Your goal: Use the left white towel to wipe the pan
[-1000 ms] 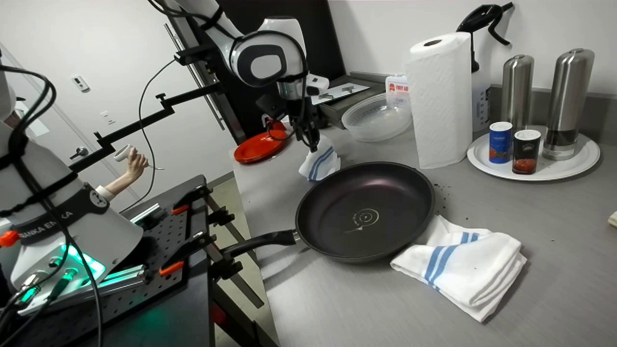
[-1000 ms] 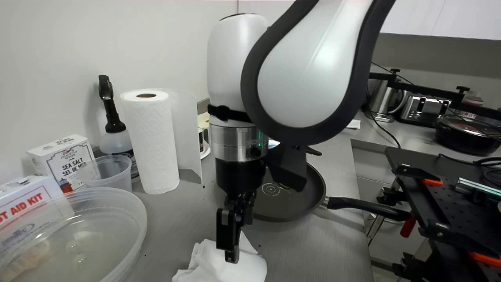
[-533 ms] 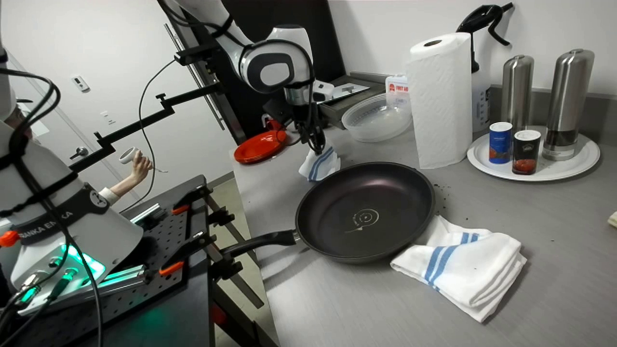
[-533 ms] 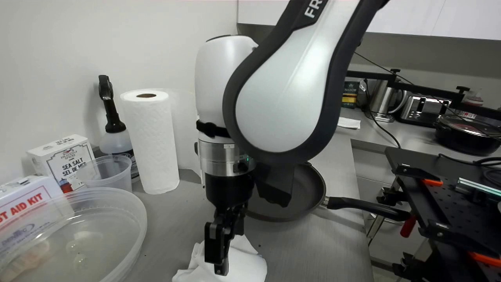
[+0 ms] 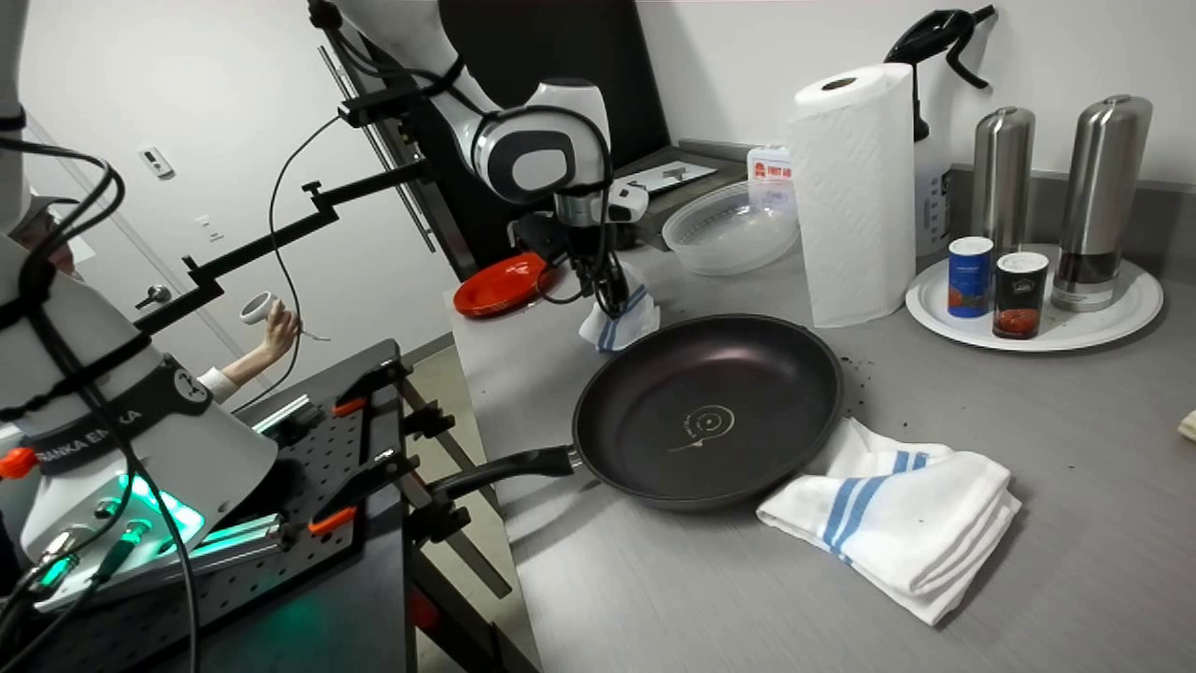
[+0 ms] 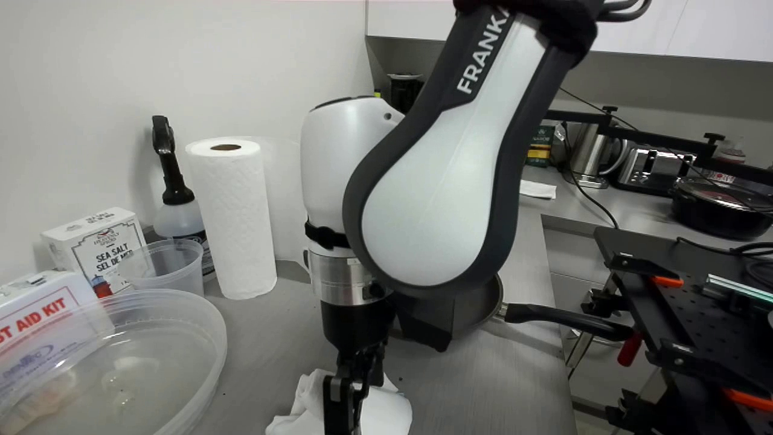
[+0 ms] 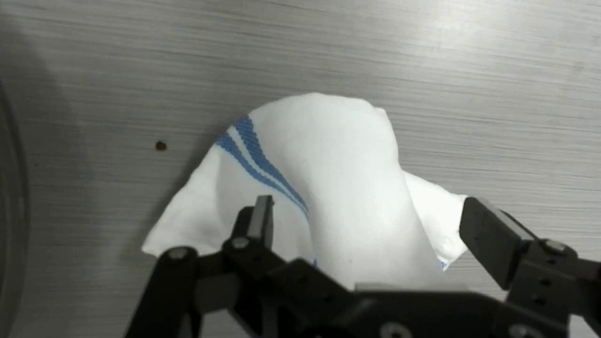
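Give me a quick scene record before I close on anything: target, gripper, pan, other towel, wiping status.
target: left towel, loosely bunched on the counter
gripper: open over the left towel, nothing held; contact unclear
pan: upright between the two towels, handle jutting past the counter edge
other towel: right towel, folded beside the pan; whether they touch cannot be told
wiping: not under way; no towel in the pan

In an exterior view, I'm hanging my gripper (image 5: 607,301) over the white towel (image 5: 626,331), toward the far edge of the worktop (image 5: 645,579). The pan (image 5: 710,383) is sitting farther from that edge (a folded towel (image 5: 920,523) is lying just beside it), its handle (image 5: 514,466) jutting past the edge nearest my base (image 5: 220,449).
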{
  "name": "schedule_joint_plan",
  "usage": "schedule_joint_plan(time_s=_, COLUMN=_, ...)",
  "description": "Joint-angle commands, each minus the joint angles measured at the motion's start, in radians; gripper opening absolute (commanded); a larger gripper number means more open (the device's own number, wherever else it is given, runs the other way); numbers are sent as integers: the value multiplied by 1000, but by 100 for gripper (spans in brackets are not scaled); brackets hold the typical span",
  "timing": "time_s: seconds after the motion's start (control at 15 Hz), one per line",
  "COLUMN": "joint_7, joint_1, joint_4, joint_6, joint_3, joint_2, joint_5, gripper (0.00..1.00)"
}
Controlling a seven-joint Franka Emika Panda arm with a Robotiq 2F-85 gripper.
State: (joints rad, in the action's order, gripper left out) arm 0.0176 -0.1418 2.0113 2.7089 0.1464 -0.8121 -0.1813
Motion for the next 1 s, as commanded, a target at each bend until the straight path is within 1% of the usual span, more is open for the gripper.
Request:
schedule_joint_plan(time_s=0.0, joint_7=-41, joint_1=-12, joint_4=-27, joint_6=2, joint_3=4, joint_2=-41, joint_5=19, gripper=100)
schedule_joint_plan(time_s=0.27, joint_7=-52, joint_1=-27, joint_4=-39, joint_6=5, joint_3=8, joint_2=-65, joint_5=19, gripper=100)
schedule_joint_plan(time_s=0.67, joint_7=-77, joint_1=-41, joint_4=-90, joint_6=0, joint_3=26, joint_2=-88, joint_5=11, gripper=100)
schedule_joint_plan(time_s=0.93, joint_7=-87, joint_1=-48, joint_4=-118, joint_6=7, joint_3=20, joint_2=-105, joint_5=15, gripper=100)
